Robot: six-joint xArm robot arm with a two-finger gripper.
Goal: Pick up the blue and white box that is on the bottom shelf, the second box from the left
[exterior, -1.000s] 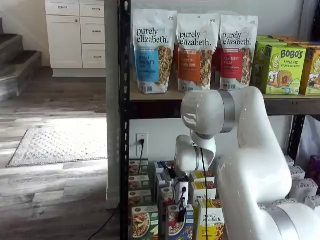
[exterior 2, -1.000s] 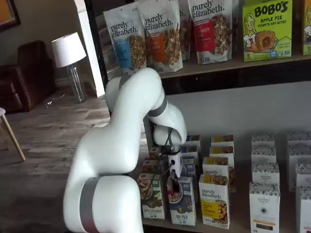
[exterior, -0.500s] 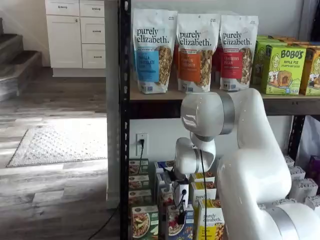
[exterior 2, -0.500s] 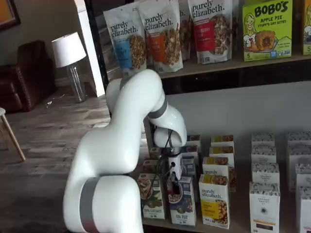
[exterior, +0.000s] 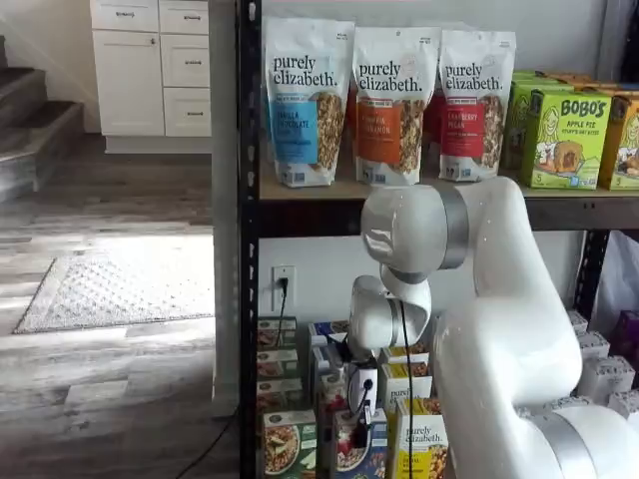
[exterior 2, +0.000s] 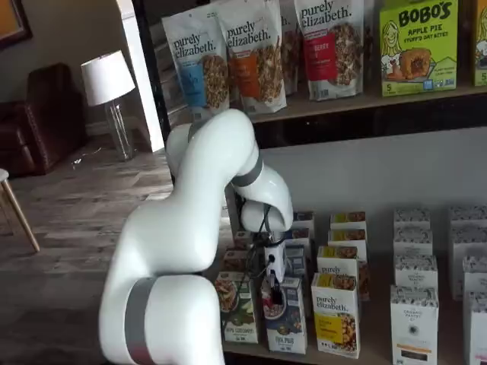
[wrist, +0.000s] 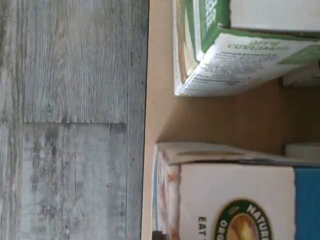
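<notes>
two boxes [exterior 2: 239, 307] [exterior 2: 335, 314] flanking blue and white box [exterior 2: 287, 325]

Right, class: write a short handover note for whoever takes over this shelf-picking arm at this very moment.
Gripper: white body with black fingers, down at the top of the small upright blue and white cardboard box; whether it is closed cannot be told.
Box: front row of the bottom shelf, between the green-fronted box and the yellow "purely elizabeth" box.
Done: arm brought to the box.
Left: confirm the grip, then lift the box out.
</notes>
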